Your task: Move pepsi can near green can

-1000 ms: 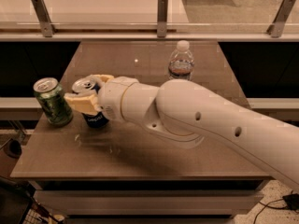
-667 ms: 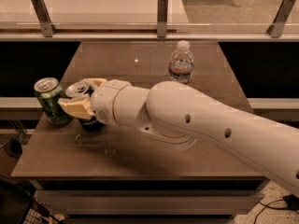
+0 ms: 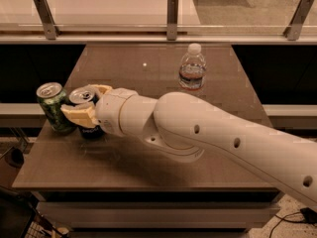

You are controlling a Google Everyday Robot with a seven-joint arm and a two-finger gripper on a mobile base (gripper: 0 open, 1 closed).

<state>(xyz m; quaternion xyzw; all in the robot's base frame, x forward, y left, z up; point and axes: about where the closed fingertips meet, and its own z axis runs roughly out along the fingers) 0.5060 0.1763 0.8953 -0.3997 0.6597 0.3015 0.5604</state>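
Over the last second we have slid the pepsi can (image 3: 92, 132) leftward; it now stands just beside the green can (image 3: 52, 109), possibly touching it. Our gripper (image 3: 80, 100), at the table's left edge, has its tan fingers (image 3: 78, 115) closed around the blue can. We judge only the release remains. The brown table (image 3: 148, 170) also holds a water bottle (image 3: 192, 69), and a glass railing (image 3: 172, 14) runs behind.
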